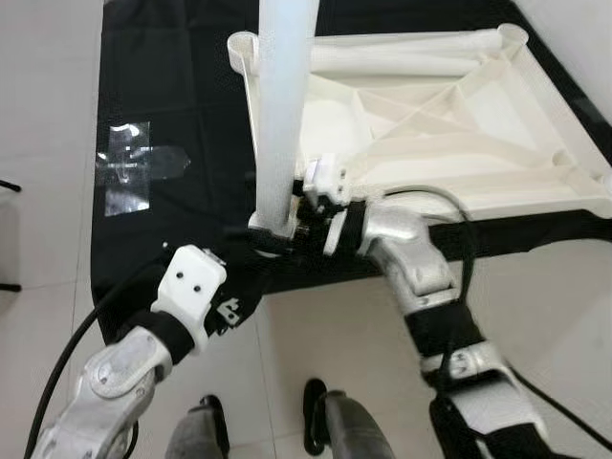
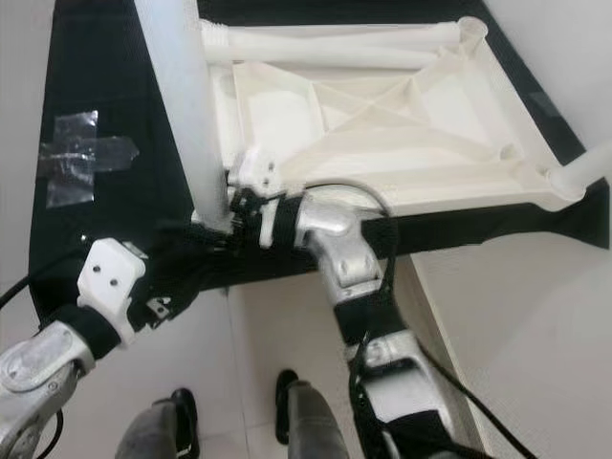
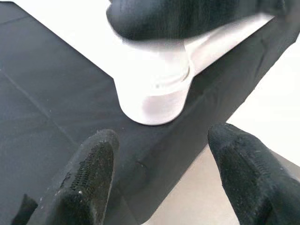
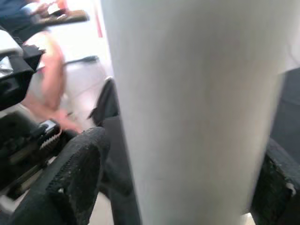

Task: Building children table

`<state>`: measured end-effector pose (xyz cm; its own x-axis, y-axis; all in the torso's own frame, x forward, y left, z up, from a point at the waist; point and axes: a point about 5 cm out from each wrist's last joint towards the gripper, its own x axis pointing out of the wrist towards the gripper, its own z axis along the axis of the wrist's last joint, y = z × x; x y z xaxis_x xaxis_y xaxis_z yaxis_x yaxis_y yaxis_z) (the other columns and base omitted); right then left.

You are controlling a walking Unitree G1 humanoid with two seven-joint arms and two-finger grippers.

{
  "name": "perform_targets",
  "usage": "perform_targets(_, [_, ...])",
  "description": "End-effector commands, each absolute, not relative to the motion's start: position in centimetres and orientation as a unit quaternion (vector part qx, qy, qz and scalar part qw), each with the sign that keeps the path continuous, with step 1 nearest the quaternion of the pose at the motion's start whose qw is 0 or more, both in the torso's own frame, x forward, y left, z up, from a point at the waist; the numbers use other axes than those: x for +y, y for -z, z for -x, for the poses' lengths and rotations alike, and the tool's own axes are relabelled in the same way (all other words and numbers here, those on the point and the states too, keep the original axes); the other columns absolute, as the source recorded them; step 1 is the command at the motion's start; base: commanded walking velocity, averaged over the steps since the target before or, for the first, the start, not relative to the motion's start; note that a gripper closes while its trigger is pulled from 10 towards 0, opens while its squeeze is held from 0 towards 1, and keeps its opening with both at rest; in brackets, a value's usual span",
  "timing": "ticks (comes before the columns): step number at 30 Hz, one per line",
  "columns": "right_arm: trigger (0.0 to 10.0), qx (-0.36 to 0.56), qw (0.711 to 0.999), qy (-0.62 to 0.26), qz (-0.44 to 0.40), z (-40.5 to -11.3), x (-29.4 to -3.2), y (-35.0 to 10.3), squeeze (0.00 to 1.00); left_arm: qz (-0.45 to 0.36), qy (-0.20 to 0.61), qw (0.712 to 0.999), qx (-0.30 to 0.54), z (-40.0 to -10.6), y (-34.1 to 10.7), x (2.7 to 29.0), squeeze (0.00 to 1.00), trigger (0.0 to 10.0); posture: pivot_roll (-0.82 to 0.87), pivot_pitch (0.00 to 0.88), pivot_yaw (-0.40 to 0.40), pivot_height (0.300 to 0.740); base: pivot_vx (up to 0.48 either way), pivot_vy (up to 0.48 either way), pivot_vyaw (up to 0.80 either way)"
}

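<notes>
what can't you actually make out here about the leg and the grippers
- Upright white leg: its top is cut off by the upper edge in both eye views.
- Corner socket: the seating of the leg shows in the left wrist view, but the shaft above it is covered by a black finger.
- Right gripper: one of its fingertips is hidden behind the leg in the eye views.
- Background in the right wrist view: blurred.

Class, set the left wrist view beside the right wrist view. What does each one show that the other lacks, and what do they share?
Left wrist view alone: the bottom end of the white table leg standing at a corner of the upturned tabletop, on the black mat, with the left gripper open and short of it, plus pale floor.

Right wrist view alone: the leg's shaft close up, with the right gripper astride it, one finger each side, and a blurred person behind.

Shared: the same leg and two black fingers in front.
</notes>
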<state>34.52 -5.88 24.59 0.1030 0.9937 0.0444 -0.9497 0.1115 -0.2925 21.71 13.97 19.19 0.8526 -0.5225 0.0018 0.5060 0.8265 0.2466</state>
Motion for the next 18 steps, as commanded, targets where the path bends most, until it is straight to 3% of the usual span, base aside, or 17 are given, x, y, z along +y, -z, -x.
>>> perform_targets(1, [10.0, -0.106, 0.721, -0.679, 0.086, -34.7, -6.1, -24.1, 0.0, -0.115, 0.277, 0.954, -0.026, -21.3, -18.8, 13.7, 0.0, 10.0, 0.15, 0.324, -0.142, 0.74, 0.0, 0.0, 0.0])
perform_targets(3, [10.0, -0.102, 0.719, -0.683, 0.082, -35.6, -6.0, -25.1, 0.0, -0.115, 0.277, 0.953, -0.025, -21.1, -18.8, 13.6, 0.0, 10.0, 0.16, 0.328, -0.149, 0.74, 0.0, 0.0, 0.0])
perform_targets(4, [8.5, -0.101, 0.718, -0.684, 0.085, -35.9, -5.8, -25.4, 0.0, -0.115, 0.278, 0.953, -0.024, -21.0, -18.8, 13.5, 0.0, 10.0, 0.16, 0.331, -0.15, 0.74, 0.0, 0.0, 0.0])
perform_targets(6, [8.5, -0.1, 0.717, -0.684, 0.088, -36.0, -5.7, -25.5, 0.0, -0.115, 0.278, 0.953, -0.024, -21.0, -18.7, 13.5, 0.0, 10.0, 0.16, 0.331, -0.15, 0.74, 0.0, 0.0, 0.0])
perform_targets(7, [0.0, -0.097, 0.715, -0.687, 0.089, -36.2, -5.7, -25.7, 0.0, -0.115, 0.279, 0.953, -0.023, -20.9, -18.7, 13.4, 0.0, 10.0, 0.17, 0.334, -0.151, 0.74, 0.0, 0.0, 0.0])
perform_targets(18, [0.0, -0.076, 0.685, -0.72, 0.082, -36.5, -6.1, -25.9, 0.0, -0.113, 0.276, 0.954, -0.022, -20.6, -18.7, 13.3, 0.0, 10.0, 0.15, 0.335, -0.156, 0.74, 0.0, 0.0, 0.0])
